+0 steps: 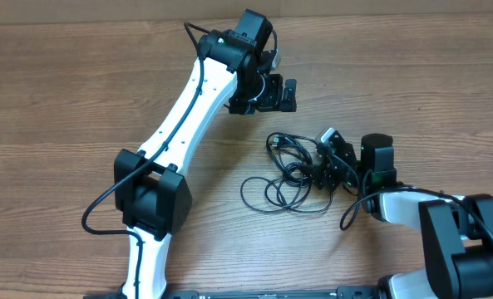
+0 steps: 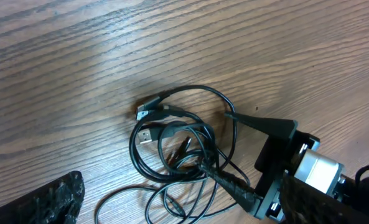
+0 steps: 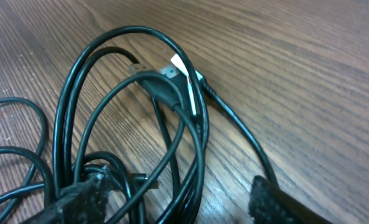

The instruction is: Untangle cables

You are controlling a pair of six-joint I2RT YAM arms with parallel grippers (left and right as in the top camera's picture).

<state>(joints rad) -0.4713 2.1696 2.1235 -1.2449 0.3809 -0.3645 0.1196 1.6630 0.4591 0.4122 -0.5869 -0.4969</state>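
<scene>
The cables (image 1: 289,170) lie as one tangle of thin black loops on the wooden table, right of centre. My right gripper (image 1: 322,158) sits low at the tangle's right side. In the right wrist view it (image 3: 184,208) is open, and several strands of the cables (image 3: 172,124) pass between its padded fingers (image 3: 84,199). A silver-tipped plug (image 3: 175,73) lies ahead of it. My left gripper (image 1: 288,95) hovers farther back, apart from the tangle and holding nothing. Its view shows the cables (image 2: 178,149), two plugs (image 2: 145,113) and both of its own fingers (image 2: 44,199).
The white left arm (image 1: 179,124) crosses the table from the front edge toward the back. The right arm's black base (image 1: 458,241) fills the front right corner. Bare wood (image 1: 63,100) stretches to the left of the tangle and behind it.
</scene>
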